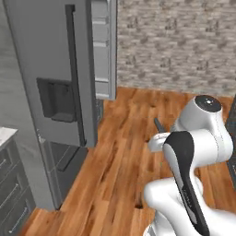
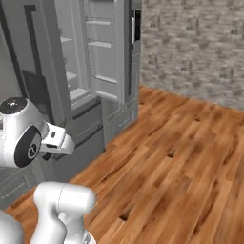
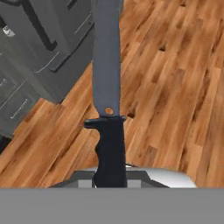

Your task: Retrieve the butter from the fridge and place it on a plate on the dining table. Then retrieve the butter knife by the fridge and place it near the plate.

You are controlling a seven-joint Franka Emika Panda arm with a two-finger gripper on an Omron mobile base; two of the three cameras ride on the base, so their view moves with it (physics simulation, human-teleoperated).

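One slim knife with a black handle and grey blade sits clamped in the two-finger gripper, jaws shut on its handle, blade pointing away over the wooden plank floor. Beyond stands the tall grey fridge, one door open.

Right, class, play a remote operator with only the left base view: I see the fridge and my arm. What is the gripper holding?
Observer: The hand view shows the gripper shut on the butter knife, by its black handle.
Operator: Where does the blade point?
Observer: Away from the hand, over the wooden floor.
Operator: And inside the fridge?
Observer: The right base view looks past an open door at pale interior shelves.
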